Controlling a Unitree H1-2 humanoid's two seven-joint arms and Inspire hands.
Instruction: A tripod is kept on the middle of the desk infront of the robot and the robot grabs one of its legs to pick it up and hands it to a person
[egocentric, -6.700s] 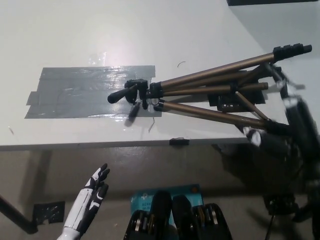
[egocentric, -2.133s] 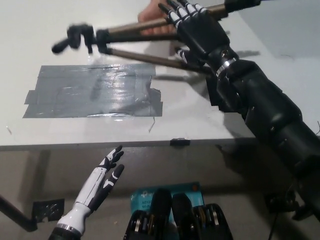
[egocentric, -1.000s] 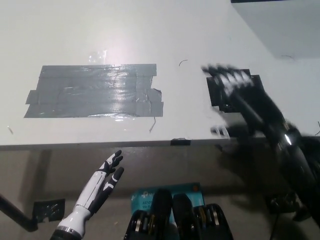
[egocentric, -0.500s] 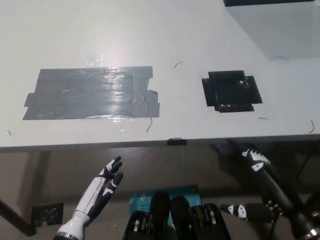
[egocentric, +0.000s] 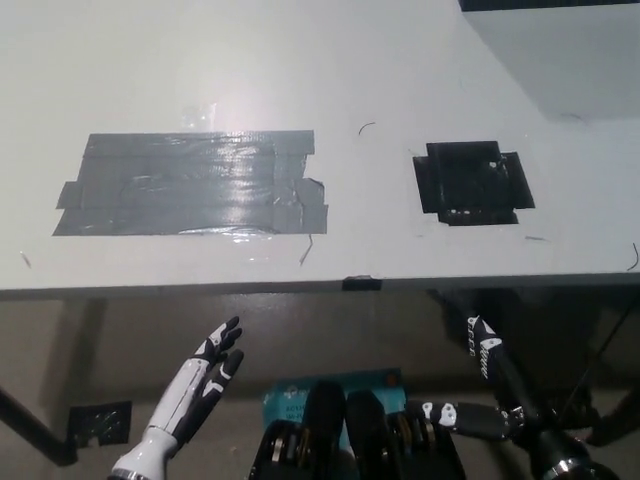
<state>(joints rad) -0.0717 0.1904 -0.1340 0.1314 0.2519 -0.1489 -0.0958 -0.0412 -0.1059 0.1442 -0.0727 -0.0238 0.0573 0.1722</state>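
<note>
Right hand (egocentric: 505, 405) is down now, hanging below the front edge of the surface (egocentric: 330, 60) on the robot's right. A second ago it was still up over the black tape square. Its fingers (egocentric: 480, 342) are spread wide, one pointing up and another out to the side, and it holds nothing.

Left hand (egocentric: 200, 380) rests low on the other side, also under the edge, about where it has been all along. Its fingers (egocentric: 222, 340) are straight and slightly apart, and it too is empty.

On the floor between the two hands, a teal box (egocentric: 290, 395) is partly hidden.

On the surface, a grey tape patch (egocentric: 190, 183) lies left of centre and a black tape square (egocentric: 470, 182) lies to the right, well apart from it. Nothing stands on either one.

The tripod is not in view anywhere. About two seconds back the right hand held it lifted toward the far side, where a person's hand reached in. Now neither the tripod nor the person shows.

Judgement: the pick-up and hand-over look complete. The tripod has left the surface and the working hand has let go and pulled back. I cannot confirm from here that the person holds it. Nothing appears left except for the arm to settle.
</note>
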